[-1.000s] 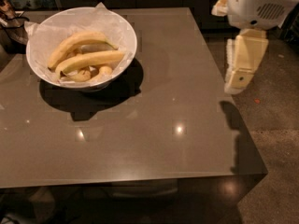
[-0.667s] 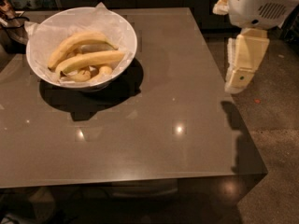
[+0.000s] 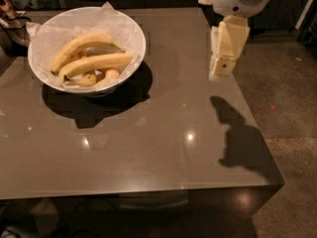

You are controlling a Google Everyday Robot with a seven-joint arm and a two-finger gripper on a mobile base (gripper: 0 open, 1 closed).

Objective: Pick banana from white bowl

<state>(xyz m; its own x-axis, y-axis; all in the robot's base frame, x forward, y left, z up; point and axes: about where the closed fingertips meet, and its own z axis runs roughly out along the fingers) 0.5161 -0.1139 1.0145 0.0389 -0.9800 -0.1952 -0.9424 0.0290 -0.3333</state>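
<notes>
Gripper [image 3: 221, 69] hangs over the table's [image 3: 163, 148] far side edge; it's open. Banana [image 3: 96, 63] lies in white bowl [image 3: 140, 33], well to its view-left, with its long axis pointing roughly toward the gripper.

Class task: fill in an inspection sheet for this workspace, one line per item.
Surface: glossy grey table, with glare spots.
Job's things: banana lies in white bowl, beside a second long banana and small bananas.
Clutter: dark object at far-left edge, unclear.
Grippers: gripper hangs above the table's right edge, apart from the bowl.
Cables: nothing seen.
Surroundings: speckled floor at right.
</notes>
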